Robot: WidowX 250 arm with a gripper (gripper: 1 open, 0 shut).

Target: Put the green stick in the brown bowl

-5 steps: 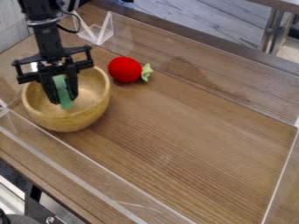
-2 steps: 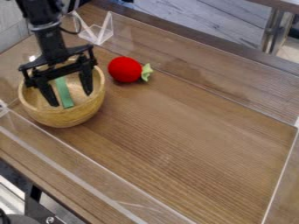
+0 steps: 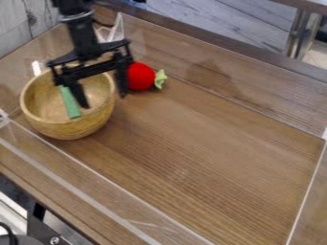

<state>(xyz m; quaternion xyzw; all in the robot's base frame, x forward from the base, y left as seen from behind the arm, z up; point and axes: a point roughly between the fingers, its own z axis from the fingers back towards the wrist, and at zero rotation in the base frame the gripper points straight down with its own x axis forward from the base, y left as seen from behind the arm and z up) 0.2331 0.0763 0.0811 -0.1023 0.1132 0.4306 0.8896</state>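
The jaws (image 3: 105,96), now spread wide, have swung off the green stick (image 3: 72,101), leaving it in the brown bowl (image 3: 96,122) beside them (task apparently done).

1. The light is soft and not very bright, and the brown table (image 3: 217,153) looks much the same all over.
2. The bowl (image 3: 92,126) is darker inside than on its rim.
3. The black robot arm (image 3: 92,46) is so dark that its small parts are hard to see.
4. The picture is small and a bit fuzzy, so little things look smudgy.
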